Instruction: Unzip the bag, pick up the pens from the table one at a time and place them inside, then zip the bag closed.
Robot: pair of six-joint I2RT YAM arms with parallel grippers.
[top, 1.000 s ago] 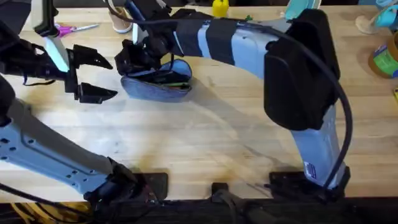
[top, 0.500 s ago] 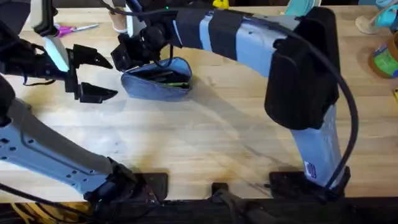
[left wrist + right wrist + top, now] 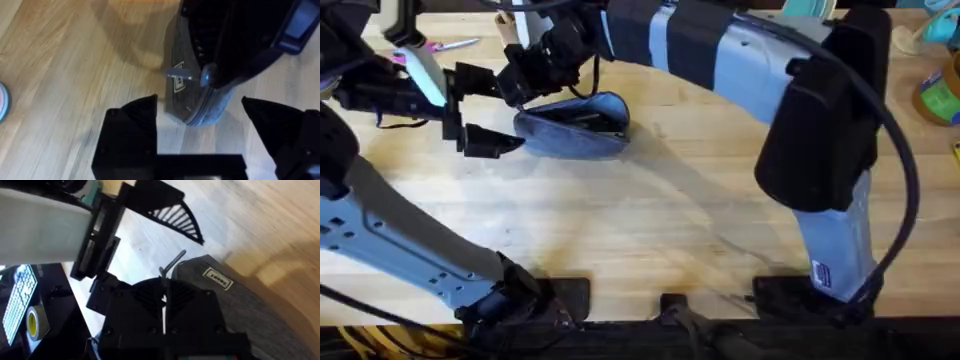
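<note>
The left gripper (image 3: 485, 112) hovers at the worktop (image 3: 650, 220) far left, fingers (image 3: 132, 130) spread wide, the bag (image 3: 572, 123) just to its right with its end between them. The right gripper (image 3: 525, 80) sits over the bag's left end, fingers pressed together beside the metal zip pull (image 3: 172, 262).

The bag (image 3: 575, 127) lies on the table (image 3: 650, 230) toward its far left part. The left gripper (image 3: 488, 110) sits just left of the bag's end; the right gripper (image 3: 520, 85) is over that end. Scissors (image 3: 448, 45) lie near the far edge, behind the left gripper.
</note>
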